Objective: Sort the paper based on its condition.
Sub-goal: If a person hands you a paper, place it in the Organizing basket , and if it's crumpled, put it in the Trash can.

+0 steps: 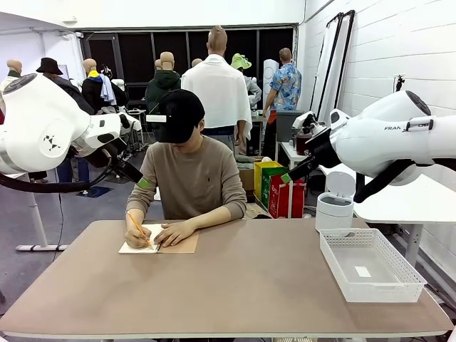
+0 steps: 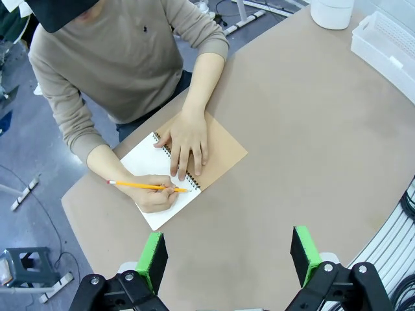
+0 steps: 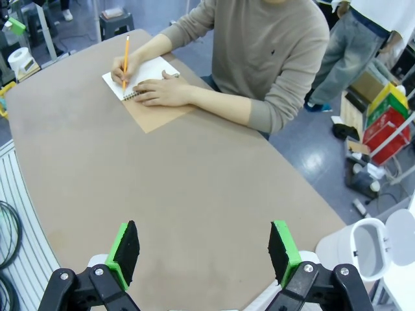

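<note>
White paper (image 2: 139,162) lies bound in the open notebook (image 2: 220,152) at the person's edge of the table (image 1: 249,285). One hand (image 2: 188,142) presses it flat so the pencil (image 2: 146,186) can mark it. My left gripper (image 2: 229,253) and right gripper (image 3: 204,249) hang above the table, jaws spread and empty, well clear of the writing. The basket (image 1: 370,265) at my right is presumably for sorted sheets.

Your left arm (image 1: 43,121) and right arm (image 1: 388,135) were raised; left gripper (image 2: 228,245) and right gripper (image 3: 203,245) hung empty, jaws wide apart.
</note>
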`<state>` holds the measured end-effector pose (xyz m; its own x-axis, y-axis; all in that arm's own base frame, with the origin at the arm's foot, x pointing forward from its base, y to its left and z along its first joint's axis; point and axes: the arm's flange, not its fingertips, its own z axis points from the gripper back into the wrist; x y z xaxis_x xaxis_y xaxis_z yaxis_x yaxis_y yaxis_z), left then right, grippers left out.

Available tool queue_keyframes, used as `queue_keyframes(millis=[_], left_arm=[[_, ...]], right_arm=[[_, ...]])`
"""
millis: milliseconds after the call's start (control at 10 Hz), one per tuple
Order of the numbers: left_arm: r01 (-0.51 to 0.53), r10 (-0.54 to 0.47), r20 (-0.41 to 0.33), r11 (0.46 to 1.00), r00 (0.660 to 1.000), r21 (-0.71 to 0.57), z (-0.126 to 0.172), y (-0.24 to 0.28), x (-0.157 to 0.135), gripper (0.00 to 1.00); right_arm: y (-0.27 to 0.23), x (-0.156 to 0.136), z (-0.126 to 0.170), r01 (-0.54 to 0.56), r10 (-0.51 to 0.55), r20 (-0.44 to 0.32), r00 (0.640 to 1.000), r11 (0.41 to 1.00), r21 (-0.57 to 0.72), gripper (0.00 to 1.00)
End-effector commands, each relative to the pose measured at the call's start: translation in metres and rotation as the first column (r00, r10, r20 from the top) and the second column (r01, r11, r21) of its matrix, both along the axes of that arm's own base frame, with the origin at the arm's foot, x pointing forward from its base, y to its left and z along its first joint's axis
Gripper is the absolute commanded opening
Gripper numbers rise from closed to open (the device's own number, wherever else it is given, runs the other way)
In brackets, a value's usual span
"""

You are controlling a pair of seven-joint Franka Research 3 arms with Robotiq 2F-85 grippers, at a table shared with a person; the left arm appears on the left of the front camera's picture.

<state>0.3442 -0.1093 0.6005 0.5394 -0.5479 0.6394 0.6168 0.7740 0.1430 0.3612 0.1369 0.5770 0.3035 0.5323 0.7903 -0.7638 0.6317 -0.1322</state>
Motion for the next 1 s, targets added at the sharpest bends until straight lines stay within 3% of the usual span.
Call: queue_keyframes(millis=[0,900], left_arm=[[0.008,-0.008,0.007,1.0,1.0,-0.009,0.0009,0.0006,0.0005,1.0],[0.008,-0.008,0.007,1.0,1.0,-0.009,0.0009,0.0006,0.0005,1.0]], right_arm=[[0.0005,0.0002,-0.0004,-0.001,0.001,0.0,1.0,1.0,0.0,1.0],[0.0005,0.0002,-0.0004,-0.001,0.001,0.0,1.0,1.0,0.0,1.0]])
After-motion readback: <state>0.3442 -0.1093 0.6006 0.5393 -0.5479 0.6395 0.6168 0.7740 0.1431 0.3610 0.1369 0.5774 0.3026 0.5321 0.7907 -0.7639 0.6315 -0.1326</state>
